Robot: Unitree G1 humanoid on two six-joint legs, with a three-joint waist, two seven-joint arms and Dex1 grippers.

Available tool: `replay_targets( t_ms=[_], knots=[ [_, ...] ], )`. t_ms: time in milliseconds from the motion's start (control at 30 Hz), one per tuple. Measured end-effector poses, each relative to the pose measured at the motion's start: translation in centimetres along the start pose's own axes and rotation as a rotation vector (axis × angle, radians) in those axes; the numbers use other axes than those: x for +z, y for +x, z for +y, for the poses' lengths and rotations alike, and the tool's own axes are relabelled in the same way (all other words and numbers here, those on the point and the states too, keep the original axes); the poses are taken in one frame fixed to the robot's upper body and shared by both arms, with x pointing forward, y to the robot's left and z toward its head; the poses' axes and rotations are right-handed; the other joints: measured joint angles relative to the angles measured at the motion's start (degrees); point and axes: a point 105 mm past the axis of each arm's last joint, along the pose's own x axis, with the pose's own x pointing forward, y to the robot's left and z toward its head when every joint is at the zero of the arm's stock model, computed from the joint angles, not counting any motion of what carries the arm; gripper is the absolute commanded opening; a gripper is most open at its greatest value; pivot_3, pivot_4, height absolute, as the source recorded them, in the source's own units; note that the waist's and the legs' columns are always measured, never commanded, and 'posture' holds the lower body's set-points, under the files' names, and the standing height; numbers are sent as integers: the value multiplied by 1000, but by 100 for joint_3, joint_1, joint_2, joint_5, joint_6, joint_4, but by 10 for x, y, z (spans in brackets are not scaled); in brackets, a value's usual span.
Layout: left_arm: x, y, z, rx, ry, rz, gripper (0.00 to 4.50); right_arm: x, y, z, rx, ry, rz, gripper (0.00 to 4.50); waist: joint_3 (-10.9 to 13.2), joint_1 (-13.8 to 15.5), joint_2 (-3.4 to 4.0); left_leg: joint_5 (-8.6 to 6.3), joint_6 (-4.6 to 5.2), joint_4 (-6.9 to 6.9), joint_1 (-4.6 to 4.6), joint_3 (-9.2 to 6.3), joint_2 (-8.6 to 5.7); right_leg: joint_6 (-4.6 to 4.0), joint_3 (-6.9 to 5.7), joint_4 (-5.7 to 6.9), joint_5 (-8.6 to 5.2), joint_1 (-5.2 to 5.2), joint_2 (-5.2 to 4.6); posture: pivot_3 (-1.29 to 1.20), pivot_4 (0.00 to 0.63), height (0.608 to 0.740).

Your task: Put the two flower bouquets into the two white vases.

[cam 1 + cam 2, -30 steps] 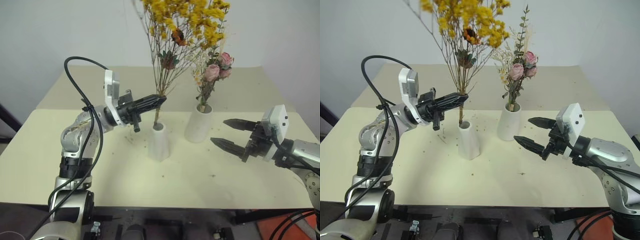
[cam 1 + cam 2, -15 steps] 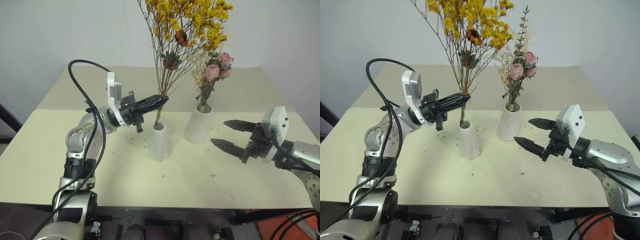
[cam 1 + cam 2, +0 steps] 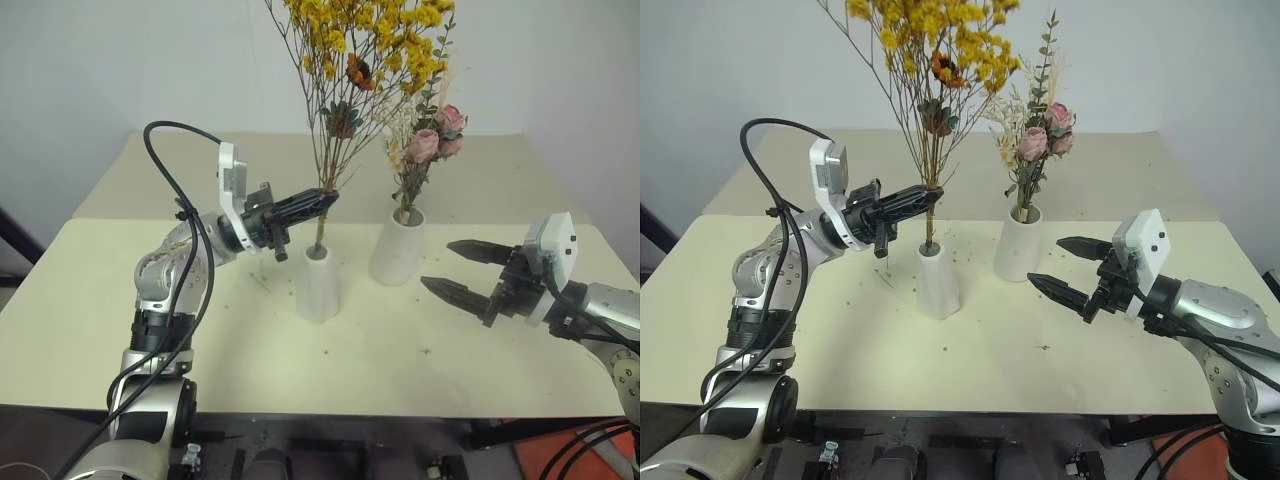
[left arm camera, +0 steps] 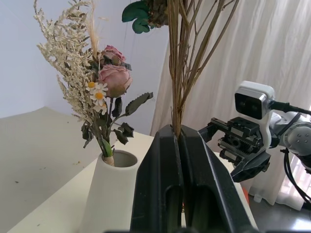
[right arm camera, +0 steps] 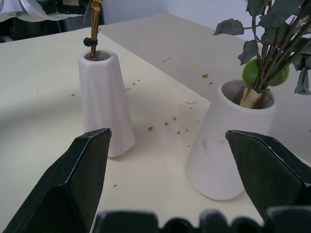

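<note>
Pink-rose bouquet with green sprigs and pale filler [image 3: 425, 150]: stems seated in the matte white tapered vase on the right [image 3: 398, 247], which stands upright toward the far side of the pale table [image 3: 90, 330]. This half of the task reads as done.

Airy spray of tiny yellow-orange dried blossoms on thin brown stems [image 3: 365, 45]: stem ends sit in the round mouth of the narrower matte white tapered vase [image 3: 319, 284], near the table's middle, left of the other vase. The right wrist view shows the tied stem bundle entering the opening. The spray stands close to upright, heads leaning slightly right toward the roses.

Left pincer [image 3: 318, 200]: black fingers pressed together on the brown stems just above the vase mouth; the left wrist view shows the stems pinched between the two fingers. Judgement: the spray is in but not yet let go, so what is left is to release it and draw the arm clear without tipping the narrow vase.

Right pincer [image 3: 458, 268]: fingers spread wide, holding nothing, hanging over the table right of both vases and apart from them.

Small dried petals and crumbs lie scattered on the table around the vases.

Writing, brands, labels: none legible on vases, table or arms.
</note>
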Motion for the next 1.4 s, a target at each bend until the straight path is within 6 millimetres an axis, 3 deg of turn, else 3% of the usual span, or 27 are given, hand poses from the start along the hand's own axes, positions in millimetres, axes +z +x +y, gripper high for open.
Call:
replay_targets(
  t_ms=[333,1333,1400],
  knots=[
    [-18,0,4,22,-16,30,10,-2,-1,3,5,8,2,4500,0,-1,0,0,0,0,-1,0,0,0,0,-1,0,0,0,0,150,740],
    [-36,-13,7,73,-25,71,10,-3,-1,4,-7,13,2,4500,0,-3,0,0,0,0,0,0,1,0,0,-2,0,-1,0,0,150,740],
    [-35,-14,6,71,-20,75,499,-3,-1,4,-7,13,2,4500,0,-2,0,0,0,0,0,0,1,0,0,-1,0,-1,0,0,150,740]
  ],
)
